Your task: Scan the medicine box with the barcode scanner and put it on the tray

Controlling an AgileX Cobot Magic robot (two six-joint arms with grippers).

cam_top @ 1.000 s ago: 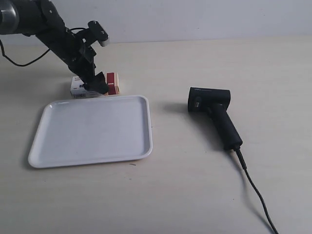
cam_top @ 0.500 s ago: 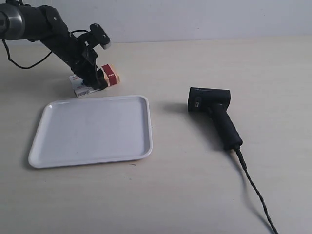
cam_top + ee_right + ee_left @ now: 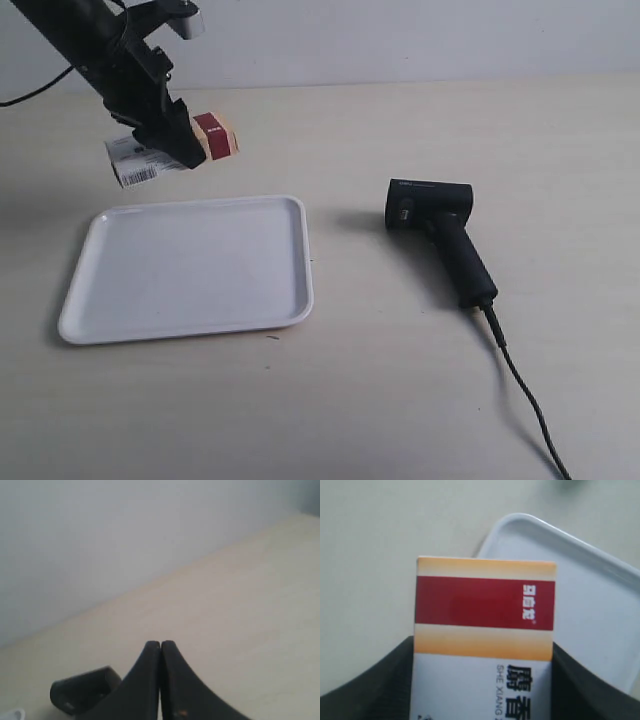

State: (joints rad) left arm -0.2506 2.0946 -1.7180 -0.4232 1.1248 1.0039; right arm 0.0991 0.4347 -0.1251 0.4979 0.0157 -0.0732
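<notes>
My left gripper (image 3: 172, 140) is shut on the medicine box (image 3: 214, 136), a white carton with dark red and tan bands, and holds it in the air above the table beyond the tray's far edge. A barcode shows on the carton's lower end. In the left wrist view the medicine box (image 3: 484, 630) fills the space between both black fingers (image 3: 370, 690). The white tray (image 3: 190, 268) lies flat below. The black barcode scanner (image 3: 440, 235) lies on its side to the right, untouched. My right gripper (image 3: 160, 645) is shut and holds nothing, with the barcode scanner (image 3: 85, 690) beyond it.
The scanner's thin black cable (image 3: 525, 395) trails toward the front right edge of the view. A corner of the tray (image 3: 580, 575) shows behind the carton in the left wrist view. A pale wall runs behind the table.
The left gripper has lifted the medicine box off the table, up and a little leftward, tilting it. The scanner and tray have not moved.
</notes>
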